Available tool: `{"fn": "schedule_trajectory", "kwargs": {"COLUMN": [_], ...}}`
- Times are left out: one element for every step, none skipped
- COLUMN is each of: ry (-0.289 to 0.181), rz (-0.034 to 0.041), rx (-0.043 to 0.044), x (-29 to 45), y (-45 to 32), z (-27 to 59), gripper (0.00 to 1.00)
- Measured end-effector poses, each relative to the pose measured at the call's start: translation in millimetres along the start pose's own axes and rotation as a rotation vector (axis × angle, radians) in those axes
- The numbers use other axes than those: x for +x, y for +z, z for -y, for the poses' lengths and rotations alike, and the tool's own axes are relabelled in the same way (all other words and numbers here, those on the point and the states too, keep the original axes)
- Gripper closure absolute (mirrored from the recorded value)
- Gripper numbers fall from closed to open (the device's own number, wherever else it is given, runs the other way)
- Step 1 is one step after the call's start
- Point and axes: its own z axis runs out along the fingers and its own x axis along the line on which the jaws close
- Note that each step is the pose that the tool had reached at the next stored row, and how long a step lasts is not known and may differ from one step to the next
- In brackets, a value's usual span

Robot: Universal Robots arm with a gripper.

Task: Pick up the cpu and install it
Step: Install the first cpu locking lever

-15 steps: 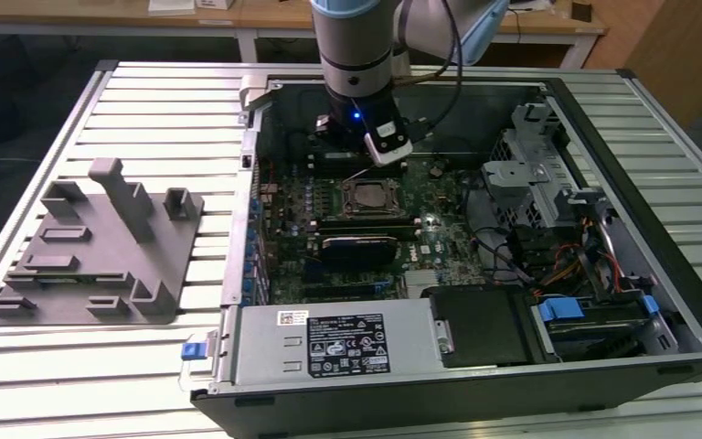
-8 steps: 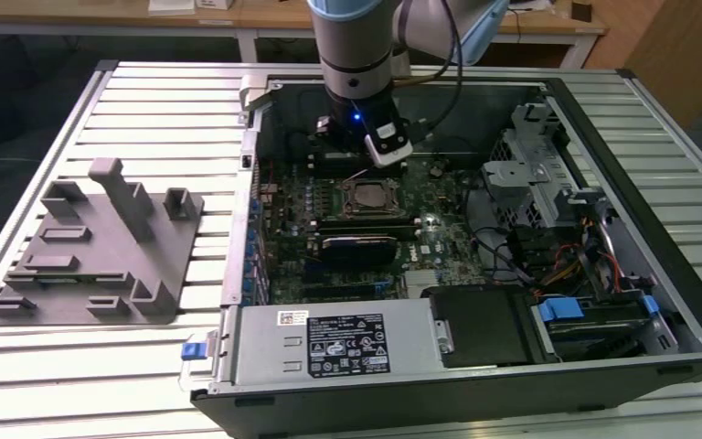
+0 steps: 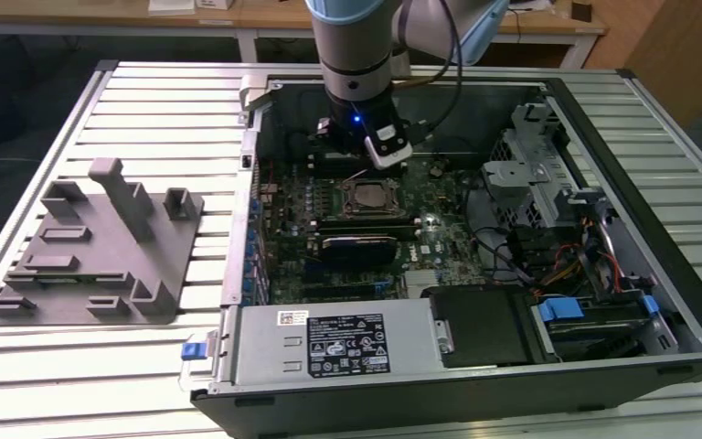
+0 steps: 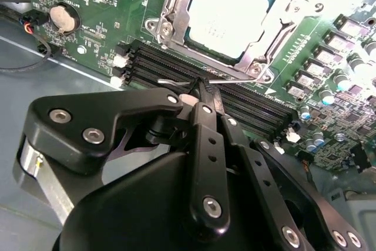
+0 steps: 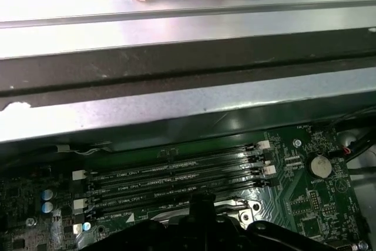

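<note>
The cpu [image 4: 228, 14], a square chip with a silvery-white top, lies flat in the motherboard socket with the metal socket frame [image 4: 171, 4] around it. In the exterior view the cpu [image 3: 365, 197] sits mid-board inside the open computer case. My gripper [image 4: 203, 88] is shut, its black fingers pressed together. The tips are just beside the socket's edge, over the memory slots [image 4: 170, 66], at a thin wire lever [image 4: 176, 82]; nothing shows between the fingers. The gripper [image 3: 355, 170] hangs low over the board behind the socket, and its tip [image 5: 202, 201] shows at the slots [image 5: 176, 176].
The case walls [image 3: 249, 137] ring the board. A power supply [image 3: 326, 343] sits at the front, with a drive cage [image 3: 547, 178] and cables on the exterior view's right. A grey fixture [image 3: 95, 247] stands on the slatted table at the left. A coin battery [image 4: 63, 19] is on the board.
</note>
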Motion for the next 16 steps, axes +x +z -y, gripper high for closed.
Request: {"fn": "schedule_trajectory", "kwargs": {"ry": [0.0, 0.0, 0.0, 0.0, 0.0, 0.0, 0.0, 0.001, 0.002, 0.004, 0.006, 0.012, 0.021, 0.032, 0.045, 0.057], "rz": [-0.0001, -0.0001, 0.0, 0.0001, 0.0001, 0.0001, 0.0002, 0.0004, 0.0007, 0.0013, 0.0024, 0.0047, 0.0087, 0.0139, 0.0193, 0.0247], "rx": [0.0002, 0.0001, 0.0001, 0.0001, 0.0002, 0.0002, 0.0004, 0.0007, 0.0012, 0.002, 0.0034, 0.0053, 0.0078, 0.0108, 0.0135, 0.0159], "x": [0.1, 0.2, 0.3, 0.3, 0.2, -0.1, -0.3, -0.6, -0.8, -0.9, -0.9, -0.9, -0.8, -0.8, -0.7, -0.6], "y": [0.8, 1.7, 2.5, 3.3, 3.9, 4.6, 5.2, 5.7, 6.0, 6.4, 6.7, 7.1, 7.6, 8.1, 8.6, 9.2], "z": [0.2, 0.5, 0.7, 0.9, 1.1, 1.2, 1.3, 1.3, 1.4, 1.5, 1.6, 1.7, 1.8, 1.9, 2.0, 2.2], "gripper": [0.89, 0.89, 0.89, 0.89, 0.89, 0.89, 0.89, 0.89, 0.89, 0.89, 0.89, 0.89, 0.89, 0.89, 0.89, 0.89]}}
